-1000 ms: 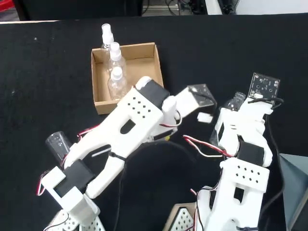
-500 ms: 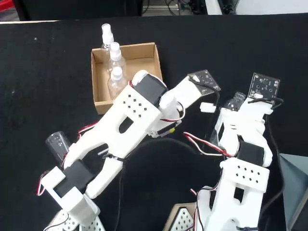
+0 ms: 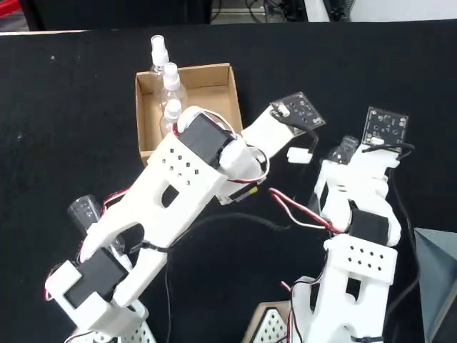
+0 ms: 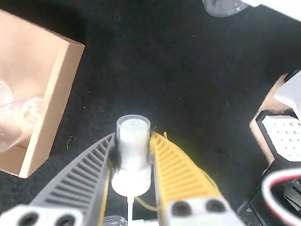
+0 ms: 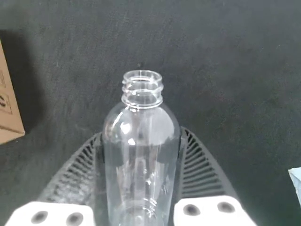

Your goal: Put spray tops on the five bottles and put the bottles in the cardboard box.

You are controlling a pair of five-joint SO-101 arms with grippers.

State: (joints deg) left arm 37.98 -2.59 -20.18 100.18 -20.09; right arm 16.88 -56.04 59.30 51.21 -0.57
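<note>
My left gripper (image 4: 134, 137) is shut on a white spray top (image 4: 133, 157), held above the black table. In the high view that spray top (image 3: 298, 154) hangs just left of a clear uncapped bottle (image 3: 346, 148). My right gripper (image 5: 141, 134) is shut on this bottle (image 5: 141, 141), its threaded neck open. The bottle's mouth (image 4: 221, 5) lies ahead of the spray top, apart from it. The cardboard box (image 3: 187, 70) at the back left holds three capped bottles (image 3: 170, 77). Another uncapped bottle (image 3: 86, 211) lies on its side at the left, beside the left arm.
The box wall (image 4: 47, 94) is close beside my left gripper, and its corner (image 5: 7, 103) shows near the right one. A grey-blue object (image 3: 437, 271) sits at the right edge. The arm bases (image 3: 271, 325) occupy the front edge.
The left arm has lifted the spray top higher above the table. The right gripper and its bottle shifted slightly left.
</note>
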